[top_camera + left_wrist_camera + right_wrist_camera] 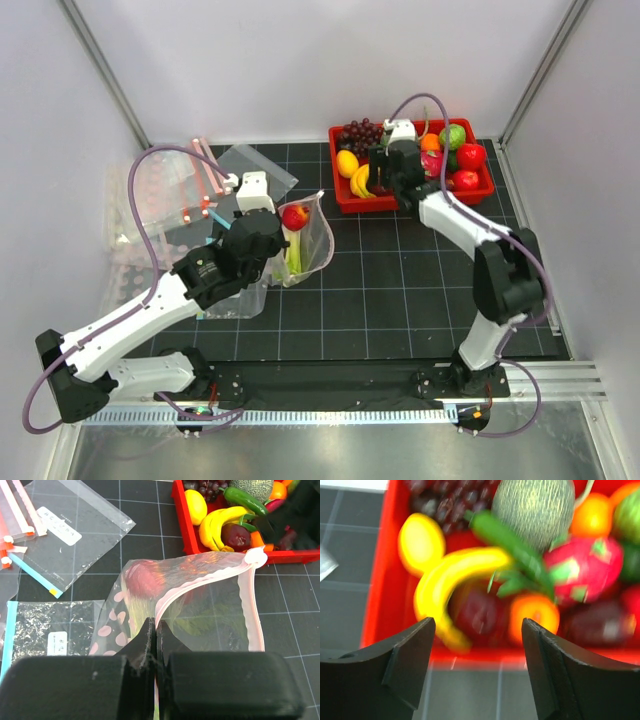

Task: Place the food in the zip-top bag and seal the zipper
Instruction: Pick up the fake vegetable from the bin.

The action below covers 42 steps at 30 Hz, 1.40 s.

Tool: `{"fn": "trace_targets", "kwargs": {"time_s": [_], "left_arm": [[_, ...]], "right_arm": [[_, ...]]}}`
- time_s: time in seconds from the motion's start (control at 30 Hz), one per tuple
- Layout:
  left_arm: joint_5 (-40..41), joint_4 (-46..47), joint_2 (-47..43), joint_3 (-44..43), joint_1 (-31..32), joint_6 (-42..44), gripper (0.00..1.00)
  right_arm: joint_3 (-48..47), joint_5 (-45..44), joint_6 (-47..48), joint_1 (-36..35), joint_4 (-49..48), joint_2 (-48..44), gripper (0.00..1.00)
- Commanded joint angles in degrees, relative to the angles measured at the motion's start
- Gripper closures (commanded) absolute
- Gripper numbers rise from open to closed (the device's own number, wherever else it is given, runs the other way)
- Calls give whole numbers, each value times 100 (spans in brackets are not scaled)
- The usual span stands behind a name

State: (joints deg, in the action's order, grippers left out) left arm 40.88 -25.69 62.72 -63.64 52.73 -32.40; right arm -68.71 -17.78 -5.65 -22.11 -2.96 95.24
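Note:
The clear zip-top bag [312, 243] stands open on the mat, with a red apple [295, 216] and the pale-green celery stalk [294, 256] inside. My left gripper [156, 630] is shut on the bag's near mouth edge and holds it up. The pinkish zipper strip [200, 577] curves round the open mouth. My right gripper [477, 645] is open and empty just above the red tray's [382, 575] front left part. Below and ahead of it lie the yellow lemon [421, 542] and the dark green vegetable [512, 542]. The right wrist view is blurred.
The tray [488, 182] at the back right also holds a banana [452, 572], purple grapes [360, 132], a melon [532, 505] and other toy fruit. Several spare flat bags [165, 200] lie at the left of the mat.

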Motion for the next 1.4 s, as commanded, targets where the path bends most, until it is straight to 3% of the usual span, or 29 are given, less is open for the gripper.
{"fn": "trace_targets", "kwargs": {"time_s": [0.0, 0.07, 0.37, 0.67, 0.8, 0.83, 0.97, 1.07, 1.37], "left_arm": [[-45, 310, -120, -61, -35, 6, 100], [-150, 319, -120, -70, -26, -12, 100], [16, 293, -102, -70, -35, 23, 100], [-45, 284, -67, -96, -35, 23, 100], [-37, 275, -76, -88, -35, 23, 100], [-28, 275, -58, -96, -35, 23, 100], [-10, 275, -32, -114, -35, 41, 99], [-1, 266, -23, -114, -35, 41, 99], [-19, 302, 39, -114, -26, 50, 100]], "right_arm": [[-1248, -120, 898, 285, 137, 696, 25], [-1724, -42, 1135, 496, 261, 1134, 30], [-3401, 29, 1786, 725, 990, 2611, 34], [-3606, 231, 1813, 734, 1263, 3149, 36], [-3869, 21, 1699, 787, 1474, 3413, 60], [-3896, 12, 1673, 796, 1517, 3413, 76], [-3607, 99, 1585, 805, 1369, 2915, 93], [-3150, 345, 1471, 805, 1149, 2448, 99], [-1884, 1153, 66, 787, 894, 594, 99]]}}
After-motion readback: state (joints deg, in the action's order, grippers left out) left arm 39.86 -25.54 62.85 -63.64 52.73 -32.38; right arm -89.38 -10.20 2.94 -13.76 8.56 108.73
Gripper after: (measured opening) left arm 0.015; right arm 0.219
